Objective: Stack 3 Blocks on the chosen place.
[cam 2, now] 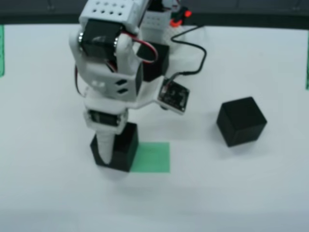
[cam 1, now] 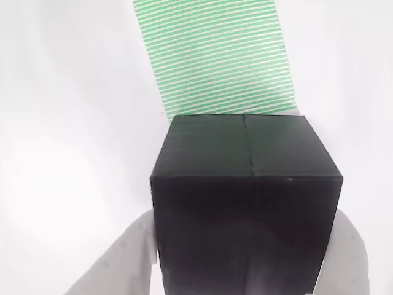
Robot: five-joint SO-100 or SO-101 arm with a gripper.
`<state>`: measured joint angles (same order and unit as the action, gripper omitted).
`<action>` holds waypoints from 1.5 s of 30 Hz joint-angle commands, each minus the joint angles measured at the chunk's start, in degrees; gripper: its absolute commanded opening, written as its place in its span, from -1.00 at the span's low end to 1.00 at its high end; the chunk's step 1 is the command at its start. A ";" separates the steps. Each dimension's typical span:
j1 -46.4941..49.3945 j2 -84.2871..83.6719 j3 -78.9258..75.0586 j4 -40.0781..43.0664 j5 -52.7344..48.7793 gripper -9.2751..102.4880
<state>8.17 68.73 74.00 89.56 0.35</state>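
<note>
- Gripper-riding view: a black block sits between the two white fingers of the gripper. The fingers press on its left and right sides, so the gripper is clamped on this block.
- Past the block's far edge lies the green striped patch. It is the chosen place. The block is at the patch's near edge, not over its middle.
- View from above: the gripper holds the same block low, by the left edge of the green patch. I cannot tell if the block touches the white worktop or hangs just over it.
- Nothing sits on the patch.
- A second block rests on the worktop, well to the right of the patch.
- A third block shows behind the arm, partly hidden.
- My guess at the step: placing the first block on the patch.
- Next, the block needs to slide right in the view from above until it sits square on the green. Then the gripper can let go and rise straight up without bumping it.
</note>
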 commanded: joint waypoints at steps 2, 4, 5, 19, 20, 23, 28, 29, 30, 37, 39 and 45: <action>-1.58 6.33 2.64 0.53 -0.79 -0.35; -2.02 7.65 3.52 0.53 -1.14 -0.35; -2.20 8.26 3.78 0.53 -1.41 -0.35; -7.38 9.05 4.92 0.53 -7.21 -0.35; -7.47 8.88 4.66 0.53 -7.21 -0.35; -7.56 7.82 3.52 0.53 -6.94 -0.35; -7.73 6.24 2.81 0.53 -6.24 -0.35; -7.82 5.89 2.64 0.53 -6.15 -0.35; -7.91 5.62 2.37 0.53 -6.06 -0.35; -8.61 4.66 1.14 0.53 -4.39 -0.35; -8.96 4.22 0.97 0.53 -3.69 -0.35; -9.84 3.60 0.88 0.53 -2.37 -0.35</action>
<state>-0.97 72.07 77.34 89.56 -2.46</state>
